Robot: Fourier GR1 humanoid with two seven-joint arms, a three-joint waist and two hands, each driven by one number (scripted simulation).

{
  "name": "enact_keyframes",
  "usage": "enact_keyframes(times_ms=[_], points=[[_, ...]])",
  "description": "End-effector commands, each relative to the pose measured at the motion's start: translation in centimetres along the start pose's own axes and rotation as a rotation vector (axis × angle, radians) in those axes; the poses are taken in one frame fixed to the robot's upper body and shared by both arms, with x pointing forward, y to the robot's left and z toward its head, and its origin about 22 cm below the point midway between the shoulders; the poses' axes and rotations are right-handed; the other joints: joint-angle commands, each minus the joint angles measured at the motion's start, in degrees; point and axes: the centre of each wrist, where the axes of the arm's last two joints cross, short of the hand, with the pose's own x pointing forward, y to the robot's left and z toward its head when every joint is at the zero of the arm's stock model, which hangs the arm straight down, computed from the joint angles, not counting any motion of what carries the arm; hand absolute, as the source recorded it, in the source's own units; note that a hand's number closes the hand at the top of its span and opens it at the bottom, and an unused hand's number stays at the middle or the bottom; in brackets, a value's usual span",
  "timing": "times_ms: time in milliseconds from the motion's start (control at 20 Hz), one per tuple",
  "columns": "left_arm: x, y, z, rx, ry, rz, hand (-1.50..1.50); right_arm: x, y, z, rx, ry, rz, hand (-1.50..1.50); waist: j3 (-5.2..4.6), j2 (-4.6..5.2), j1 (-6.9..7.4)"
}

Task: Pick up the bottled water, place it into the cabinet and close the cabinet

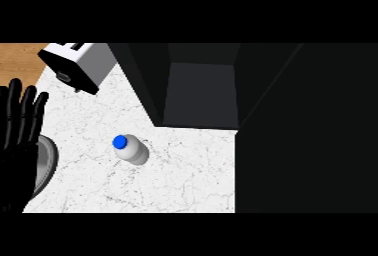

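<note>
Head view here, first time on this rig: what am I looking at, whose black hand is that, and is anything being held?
It looks steeply down from the robot's head at a white marble counter. The robot's left hand, black, rests open at the left edge, fingers up, holding nothing; the right hand is out of view. The blue-capped bottled water sits mid-counter, untouched. A toaster is at the far left, the dark cabinet beyond the bottle. The grey rounded thing by the hand is too hidden to name.

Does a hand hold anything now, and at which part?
Nothing is held. The left hand is open at the view's left edge; the bottled water stands untouched on the counter. No right hand shows.
</note>
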Motion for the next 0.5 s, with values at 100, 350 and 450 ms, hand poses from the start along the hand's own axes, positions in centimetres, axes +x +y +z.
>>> enact_keyframes(times_ms=[100,350,450], points=[[0.0,1.9,0.9,-0.085,-0.013,0.049,-1.50,1.1,-0.2,0.1,-0.008,0.001,-0.004,-1.50,1.08,-1.90,-2.08],[-0.6,0.7,2.0,-0.185,0.131,0.312,-1.50,1.7,2.1,2.7,0.179,0.077,-0.145,-1.50,1.06,-2.06,-1.78],[0.0,1.0,1.7,-0.192,0.155,0.324,-1.50,3.5,2.0,2.7,0.195,0.059,-0.148,-1.50,1.09,-2.00,-2.16]])
